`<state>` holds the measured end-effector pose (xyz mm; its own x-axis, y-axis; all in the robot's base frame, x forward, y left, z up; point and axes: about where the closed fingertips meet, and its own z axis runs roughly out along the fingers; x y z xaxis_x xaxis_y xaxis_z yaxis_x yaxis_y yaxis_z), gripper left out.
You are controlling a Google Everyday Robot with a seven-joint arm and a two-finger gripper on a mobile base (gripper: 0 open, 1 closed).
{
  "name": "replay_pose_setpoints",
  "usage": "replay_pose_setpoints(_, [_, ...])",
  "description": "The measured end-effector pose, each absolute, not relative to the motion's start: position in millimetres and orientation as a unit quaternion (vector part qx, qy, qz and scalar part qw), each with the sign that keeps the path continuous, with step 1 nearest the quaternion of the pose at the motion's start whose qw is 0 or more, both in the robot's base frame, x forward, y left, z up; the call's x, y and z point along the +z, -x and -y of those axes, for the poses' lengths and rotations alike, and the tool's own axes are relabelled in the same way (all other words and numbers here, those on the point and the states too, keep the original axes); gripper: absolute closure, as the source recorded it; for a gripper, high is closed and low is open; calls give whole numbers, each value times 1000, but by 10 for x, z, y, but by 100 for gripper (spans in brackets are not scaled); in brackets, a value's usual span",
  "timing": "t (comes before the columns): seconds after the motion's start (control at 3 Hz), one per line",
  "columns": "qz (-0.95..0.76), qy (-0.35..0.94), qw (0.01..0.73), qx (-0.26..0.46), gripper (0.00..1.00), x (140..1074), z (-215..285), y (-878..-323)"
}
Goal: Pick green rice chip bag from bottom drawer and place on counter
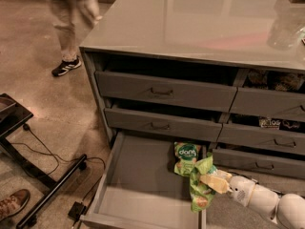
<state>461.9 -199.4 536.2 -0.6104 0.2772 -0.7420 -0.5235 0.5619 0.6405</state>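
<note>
The bottom drawer (143, 185) is pulled out wide, plain grey inside. A green rice chip bag with white "dang" lettering (187, 156) lies at the drawer's back right corner. A second crinkly light-green bag (199, 194) hangs at the drawer's right edge, just in front of the first. My gripper (213, 181) comes in from the lower right on a white arm, and its pale fingers (217, 183) are shut on this second bag's upper part. The glossy grey counter (190, 18) is the cabinet's top, well above.
Two shut grey drawers (164, 92) with dark handles sit above the open one. The right-hand drawers (271, 123) hold packets. A person (71, 18) walks at top left. A black stand and cables (43, 175) lie on the floor at left, and a shoe (12, 204) shows at bottom left.
</note>
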Motion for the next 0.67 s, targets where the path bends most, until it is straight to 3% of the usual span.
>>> replay_pose_setpoints(0.67, [-762,101,411,490,100,5332,1711,-4571])
